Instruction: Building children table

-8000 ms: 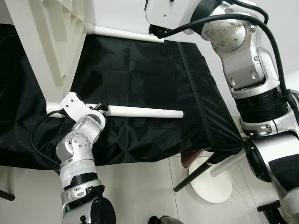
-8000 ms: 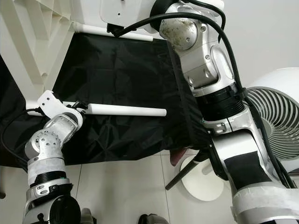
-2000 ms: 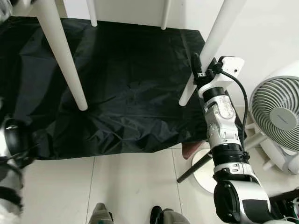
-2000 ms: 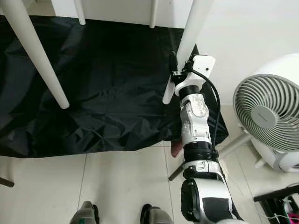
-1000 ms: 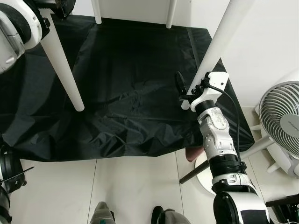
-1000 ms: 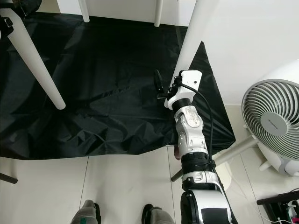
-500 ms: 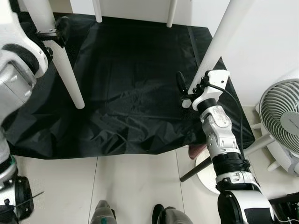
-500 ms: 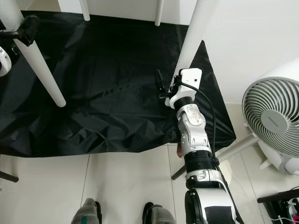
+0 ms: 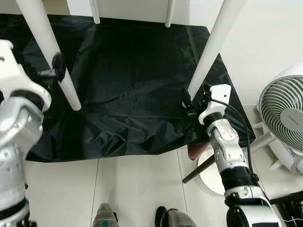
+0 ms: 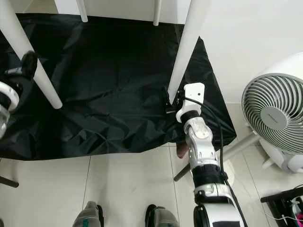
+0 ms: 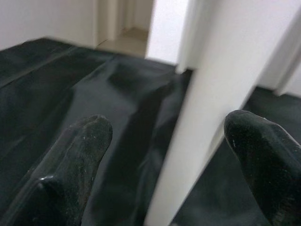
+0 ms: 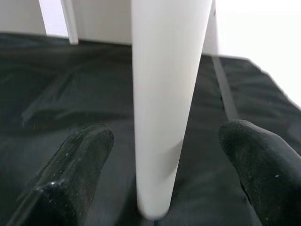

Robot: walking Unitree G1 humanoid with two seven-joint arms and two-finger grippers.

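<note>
A white children's table stands upright on a black sheet [image 9: 132, 71]; I see its legs from above. My left gripper [image 11: 171, 136] is open around the front-left leg [image 9: 52, 56], its fingers [image 11: 80, 141] apart from the leg on either side. At the foot of the front-right leg [image 9: 213, 42], my right gripper [image 12: 164, 141] is open too. Its fingertips [image 12: 89, 146] straddle that leg just above the sheet without touching it. Two back legs [image 9: 94, 12] [image 9: 169, 13] stand at the sheet's far edge.
A white pedestal fan [image 9: 284, 123] stands to the right, with its round base [image 9: 210, 172] and pole close to my right arm. A white wall lies behind the right leg. Tiled floor [image 9: 137, 189] runs along the sheet's near edge.
The right gripper has slid down the front-right leg to its foot. The left gripper has dropped lower along the front-left leg. Eight seconds ago the table lay tipped with a leg horizontal.
</note>
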